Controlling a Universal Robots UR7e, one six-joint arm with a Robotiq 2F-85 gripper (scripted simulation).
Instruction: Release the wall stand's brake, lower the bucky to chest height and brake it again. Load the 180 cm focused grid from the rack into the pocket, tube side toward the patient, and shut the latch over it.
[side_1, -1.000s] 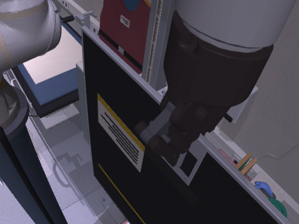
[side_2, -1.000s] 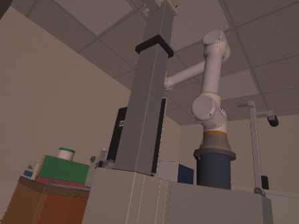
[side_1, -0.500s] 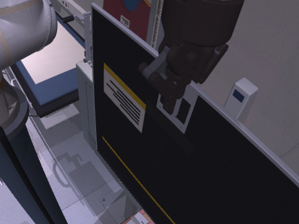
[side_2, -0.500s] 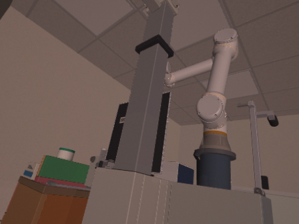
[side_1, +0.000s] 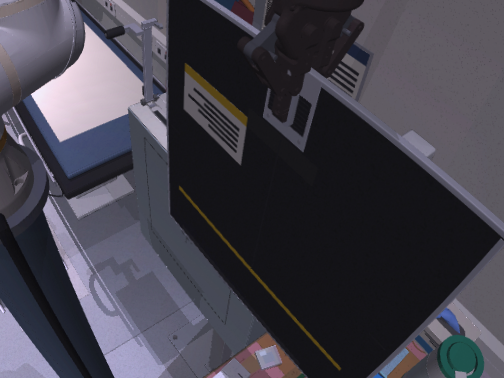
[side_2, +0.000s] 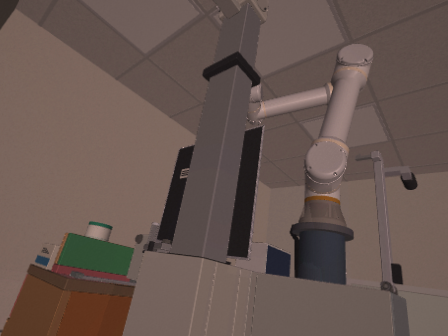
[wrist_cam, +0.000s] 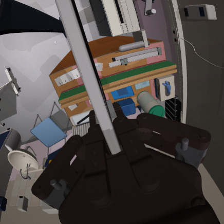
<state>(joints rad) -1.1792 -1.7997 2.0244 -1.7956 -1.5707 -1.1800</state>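
The focused grid (side_1: 320, 210), a large black panel with a grey rim, a yellow-topped label and a yellow stripe, hangs in the air clamped at its top edge by my closed gripper (side_1: 285, 92). In the wrist camera the grid's grey edge (wrist_cam: 88, 69) runs edge-on between the fingers (wrist_cam: 113, 151). From the second side camera the grid (side_2: 247, 195) sits behind the wall stand's grey column (side_2: 220, 165), above the bucky housing (side_2: 260, 300). The pocket's dark slot is visible at the top of the wrist view.
A wooden rack (wrist_cam: 115, 74) with boxes and a green-capped canister (wrist_cam: 150, 105) stands below. The blue-padded patient table (side_1: 85, 115) lies to the left, a blue chair (wrist_cam: 48, 131) on the floor, and the arm's dark pedestal (side_2: 320, 252) beside the stand.
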